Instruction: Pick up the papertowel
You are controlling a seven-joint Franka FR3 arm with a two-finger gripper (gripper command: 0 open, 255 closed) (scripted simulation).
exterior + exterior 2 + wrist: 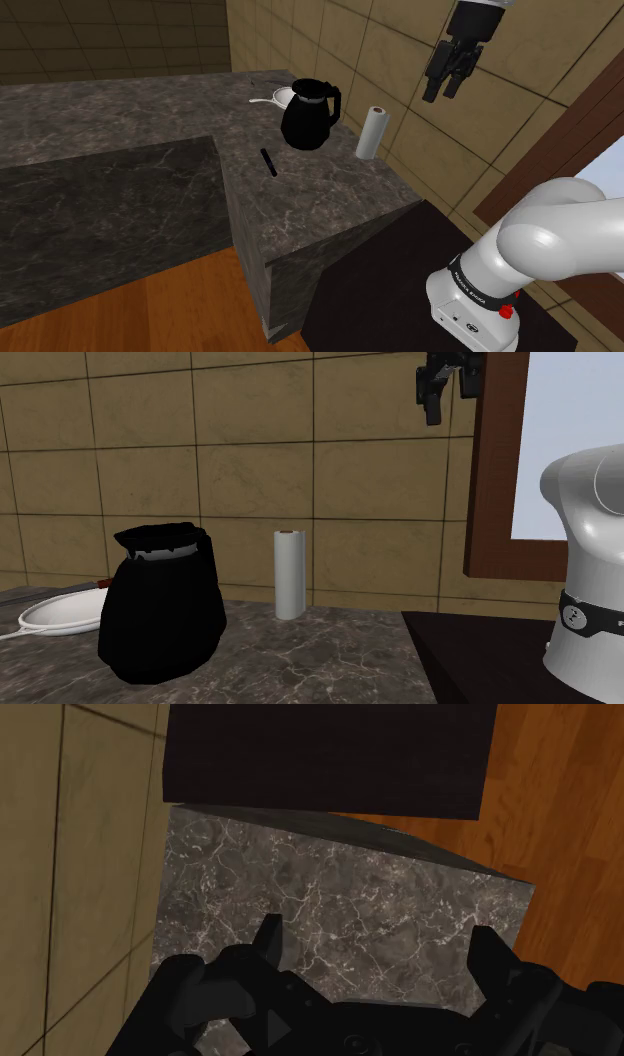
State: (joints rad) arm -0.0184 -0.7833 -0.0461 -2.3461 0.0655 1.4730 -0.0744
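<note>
Item: papertowel (371, 133). White roll, upright on the desk (320, 195) by the wall, near a black jug (308, 115). Likely light, soft and crushable. I would clasp it mid-height, gently. My pincer (443, 90): spread, empty, high above.

A white paper towel roll (371, 133) stands upright near the dark marbled counter's (320, 200) wall-side edge, just beside a black jug (308, 116); a white pan (284, 97) lies behind the jug; a short black stick (269, 162) lies nearer the camera; the black gripper (442, 92) hangs high before the tiled wall (400, 50), fingers down and apart, holding nothing; the white arm (545, 245) rises from the dark stand (385, 275).
</note>
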